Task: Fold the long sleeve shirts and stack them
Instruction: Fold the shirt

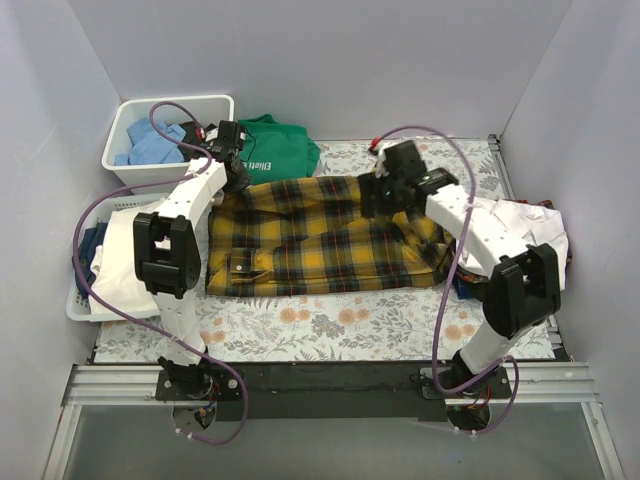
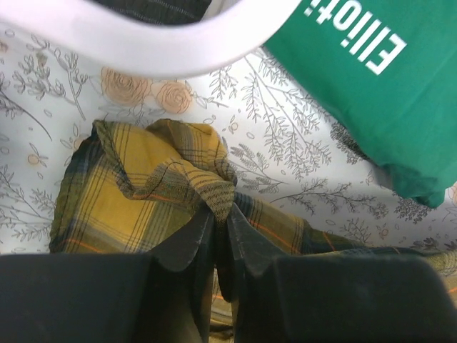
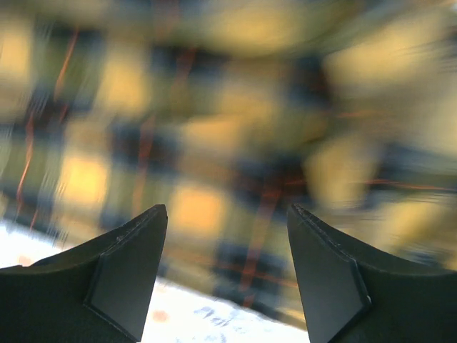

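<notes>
Folds bunch in the yellow-and-black plaid flannel shirt (image 1: 320,240) where our left fingers (image 2: 187,243) pinch it, right fingers (image 3: 121,275) spread.

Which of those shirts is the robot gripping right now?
The yellow-and-black plaid shirt in the middle: the left gripper is shut on its bunched corner. The green T-shirt and white shirt lie free.

Floral table (image 1: 330,325), plaid shirt (image 1: 320,235) and green T-shirt (image 1: 280,145)
</notes>
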Controlling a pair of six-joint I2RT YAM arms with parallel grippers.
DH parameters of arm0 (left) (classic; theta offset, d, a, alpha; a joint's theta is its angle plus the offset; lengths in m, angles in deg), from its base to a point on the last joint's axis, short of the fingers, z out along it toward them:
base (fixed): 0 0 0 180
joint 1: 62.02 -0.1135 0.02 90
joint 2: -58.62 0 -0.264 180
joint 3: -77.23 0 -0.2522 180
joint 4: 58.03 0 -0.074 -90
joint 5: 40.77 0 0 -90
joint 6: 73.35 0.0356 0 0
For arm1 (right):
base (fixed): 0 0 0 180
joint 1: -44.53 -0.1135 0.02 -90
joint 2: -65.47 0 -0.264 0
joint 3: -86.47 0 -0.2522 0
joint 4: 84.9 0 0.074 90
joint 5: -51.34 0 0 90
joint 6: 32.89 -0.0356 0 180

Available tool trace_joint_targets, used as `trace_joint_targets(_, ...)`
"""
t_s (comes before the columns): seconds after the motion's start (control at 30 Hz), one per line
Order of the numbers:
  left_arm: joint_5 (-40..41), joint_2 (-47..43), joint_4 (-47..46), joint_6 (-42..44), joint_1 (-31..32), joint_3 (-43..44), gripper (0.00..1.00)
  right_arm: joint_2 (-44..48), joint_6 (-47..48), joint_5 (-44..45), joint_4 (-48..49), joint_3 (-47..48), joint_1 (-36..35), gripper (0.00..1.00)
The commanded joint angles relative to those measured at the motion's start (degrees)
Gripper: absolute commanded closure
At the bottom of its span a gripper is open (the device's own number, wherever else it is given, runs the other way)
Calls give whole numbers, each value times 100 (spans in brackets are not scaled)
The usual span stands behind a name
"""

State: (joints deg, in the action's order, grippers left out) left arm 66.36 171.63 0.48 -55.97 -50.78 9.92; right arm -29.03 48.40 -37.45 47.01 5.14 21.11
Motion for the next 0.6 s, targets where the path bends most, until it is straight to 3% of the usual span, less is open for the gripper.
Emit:
trace_joint_targets(0.0,81,19,25,178,-8,337,91,-200,133,-603,22,-763,-794,26)
trace_joint_targets(0.13,-7,-7,60,178,-17,320,91,-384,1,-631,347,-1265,-1138,27)
trace_joint_targets(0.57,-60,-411,-46,319,-52,-243,89,-1501,-474,-341,822,-1274,-1683,29)
